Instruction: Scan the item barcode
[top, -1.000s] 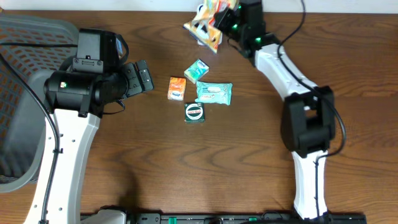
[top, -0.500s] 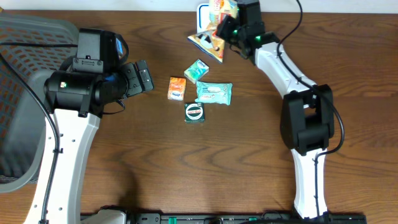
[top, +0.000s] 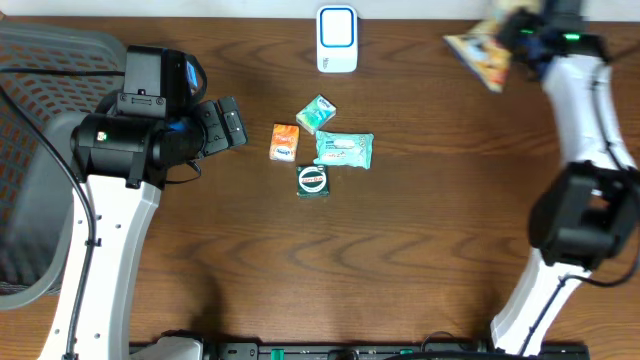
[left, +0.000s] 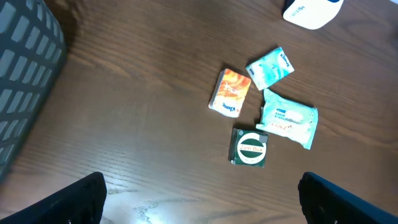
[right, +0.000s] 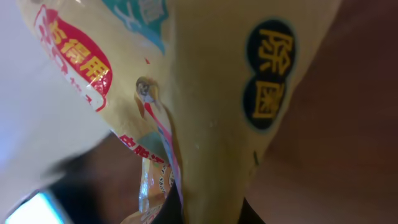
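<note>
Right pincer (top: 514, 33), jaws shut on the edge of a yellow pouch (top: 478, 57), holds it in the air over the far right corner of the table (top: 420, 250), well apart from the white scanner (top: 337, 38) at the table's back edge. Left pincer (top: 238, 122) hangs wide open and empty beside four loose goods: an orange packet (top: 285, 141), a small teal packet (top: 316, 113), a teal wipes pack (top: 345, 150) and a square green box (top: 313, 181) with a round label.

The danger looks to lie in the pouch itself. It is soft, glossy film pinched at one margin only, so it may droop, swing or twist as it is carried, and a slick edge could slide out of the jaws. If the barcode ends up creased, turned away or washed out by glare, the scanner would likely read nothing. Where the barcode sits cannot be told from any view, and the pouch is blurred from above.

Close up, the film is smooth and folded into a ridge, printed with a red patch and a dark round badge of characters. The scanner is a rounded, hard-looking shell with a blue-rimmed face. The table is dark grained wood, and a grey plastic basket (top: 40, 90) stands at the left.
</note>
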